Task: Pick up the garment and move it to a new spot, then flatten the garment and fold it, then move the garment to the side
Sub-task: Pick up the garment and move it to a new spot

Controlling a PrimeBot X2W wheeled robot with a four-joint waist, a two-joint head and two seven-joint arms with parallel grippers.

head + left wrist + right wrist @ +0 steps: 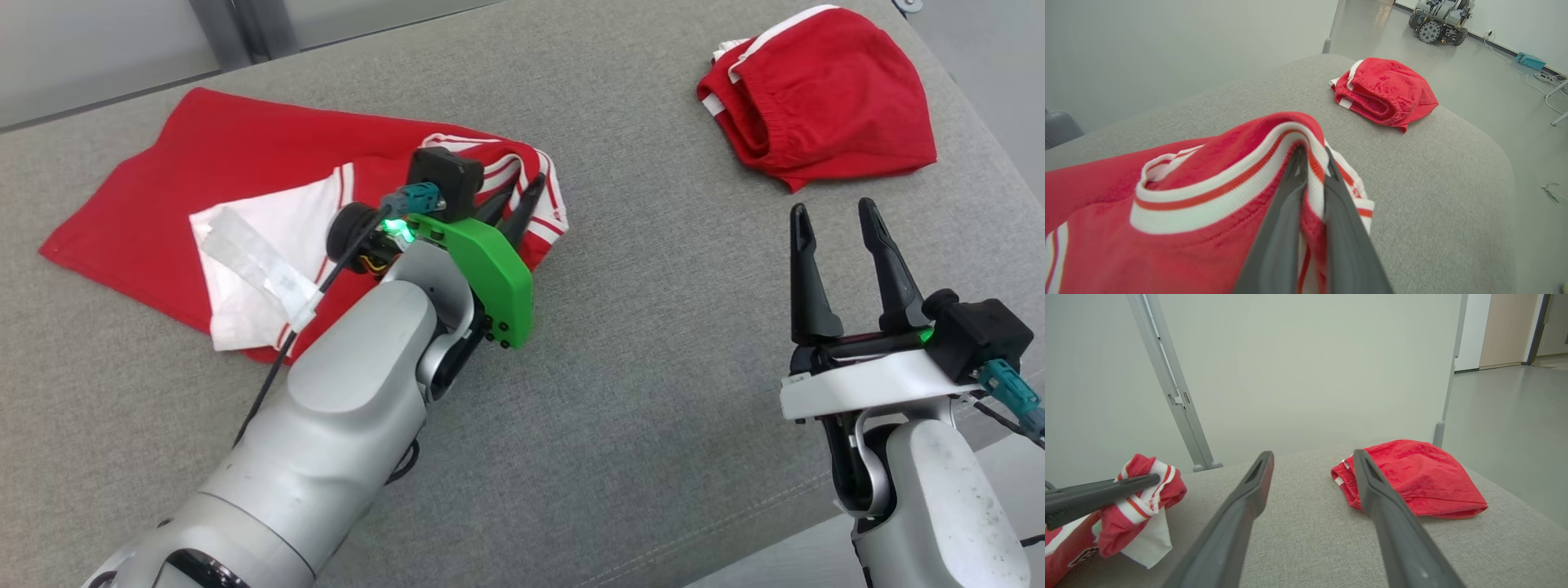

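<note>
Red shirt (245, 155), left side of grey cushion (653, 367), striped end clamped tight in left gripper (517, 204).
Long axis runs left to right, ribbed red-and-white trim pointing right toward the folded red shorts (824, 90), well apart at the far right corner. Soft knit, white panel showing; its far corner lies near the cushion's back edge. Bare woven cushion spans the middle and front. Right gripper (841, 237) spread wide, holding nothing.
</note>
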